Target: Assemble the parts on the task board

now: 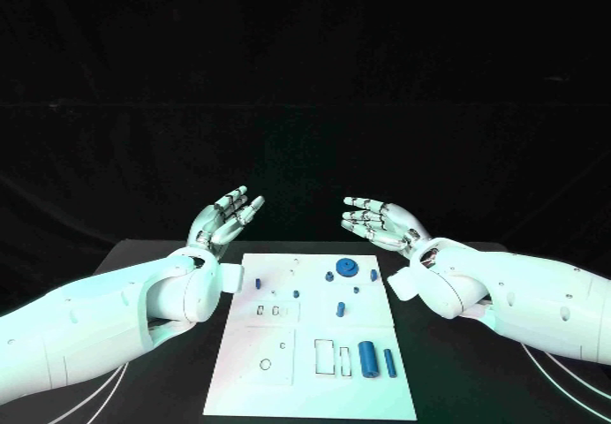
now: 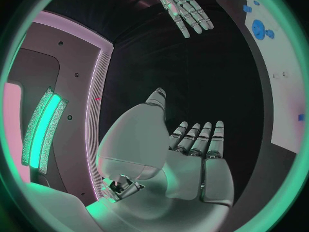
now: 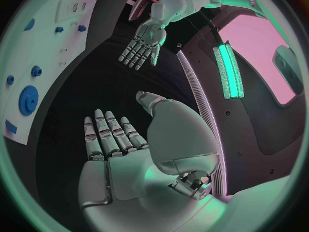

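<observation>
White task board (image 1: 287, 371) lies whole in head view; left hand (image 1: 225, 217) and right hand (image 1: 380, 223) spread, empty

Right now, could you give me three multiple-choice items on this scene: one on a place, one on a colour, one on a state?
1. Where are both hands?
A. beyond the board's far edge
B. on the board
C. under the table

2. What colour is the round gear-like part?
A. red
B. blue
C. yellow

3. What does the left hand hold?
A. a peg
B. the board
C. nothing

Key: A, both hover past the task board; B, it shows blue; C, its fingers are spread, like the right hand.
</observation>
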